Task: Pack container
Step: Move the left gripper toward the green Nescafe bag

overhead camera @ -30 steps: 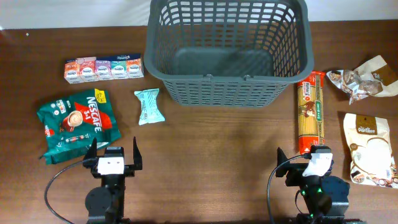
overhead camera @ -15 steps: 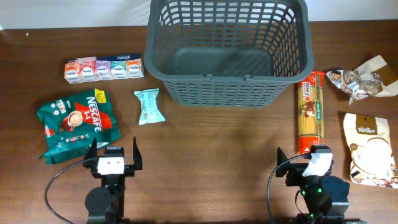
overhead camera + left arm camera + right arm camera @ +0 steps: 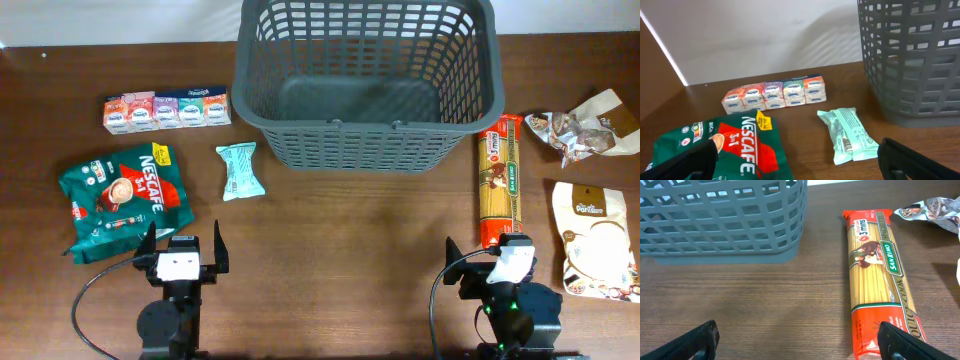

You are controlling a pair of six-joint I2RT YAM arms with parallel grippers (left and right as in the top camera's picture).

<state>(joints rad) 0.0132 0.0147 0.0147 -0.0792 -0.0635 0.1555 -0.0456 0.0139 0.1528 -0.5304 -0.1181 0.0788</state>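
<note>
One wide brown worktop (image 3: 330, 250) carries everything here. The biggest thing on it is the container (image 3: 360, 148), a dark grey basket with holes in its sides. It stands upright at the far middle of the worktop. Its far rim is cut off by the top edge of the overhead view. It is well apart from both grippers, ahead of them and between them.

A broad strip of bare wood lies between the container's front wall and the grippers.

The long spaghetti packet (image 3: 500, 180) lies flat, right in front of the right gripper (image 3: 800, 342). Its far end is just beside the container's right front corner, not touching. It reads "3 mins", "SAN REMO" and "QUICK COOK".

The green bag (image 3: 125, 200) says "NESCAFE" and "3in1". It lies to the left, near the left gripper (image 3: 184, 243).

A white pouch (image 3: 598, 240) lies by the right edge. Its writing is too small to read.

A row of small cartons (image 3: 167, 110) sits far left. A crumpled wrapper (image 3: 585, 130) sits far right. A small pale green packet (image 3: 240, 170) lies near the container's left front corner.

Both grippers are raised at the near edge. Each has its fingers spread wide and holds nothing.
</note>
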